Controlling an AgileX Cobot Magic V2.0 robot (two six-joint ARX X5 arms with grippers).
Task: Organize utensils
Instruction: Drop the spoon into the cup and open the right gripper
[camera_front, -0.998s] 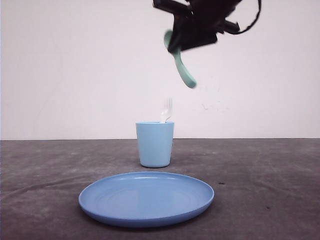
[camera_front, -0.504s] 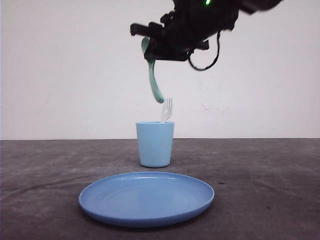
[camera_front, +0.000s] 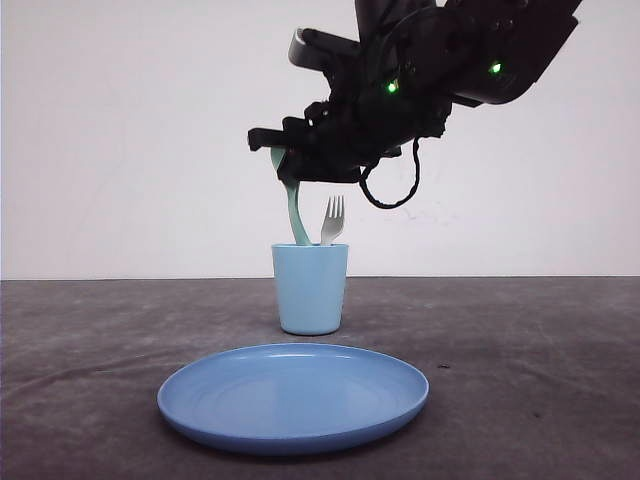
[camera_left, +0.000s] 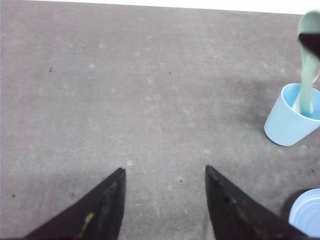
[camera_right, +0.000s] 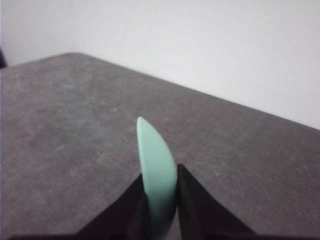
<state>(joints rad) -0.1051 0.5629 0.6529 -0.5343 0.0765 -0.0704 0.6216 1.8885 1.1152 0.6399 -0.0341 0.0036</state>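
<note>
My right gripper (camera_front: 278, 152) hangs above the light blue cup (camera_front: 310, 288), shut on the bowl end of the mint-green spoon (camera_front: 295, 222). The spoon's handle points down and its tip dips inside the cup's rim. In the right wrist view the spoon's bowl (camera_right: 157, 165) sticks up between the two shut fingers of that gripper (camera_right: 159, 172). A white fork (camera_front: 332, 221) stands in the cup, tines up. The left wrist view shows the cup (camera_left: 291, 118) with the spoon (camera_left: 307, 82) entering it. My left gripper (camera_left: 165, 170) is open over bare table, far from the cup.
A round blue plate (camera_front: 292, 396) lies on the dark grey table in front of the cup, its edge (camera_left: 306, 214) also in the left wrist view. A pale wall stands behind the table. The right arm's black cable loops to the right of the fork.
The right gripper has moved left and down with the spoon. The spoon swung from a slant to nearly upright, and its handle tip went from above the cup to inside it.
</note>
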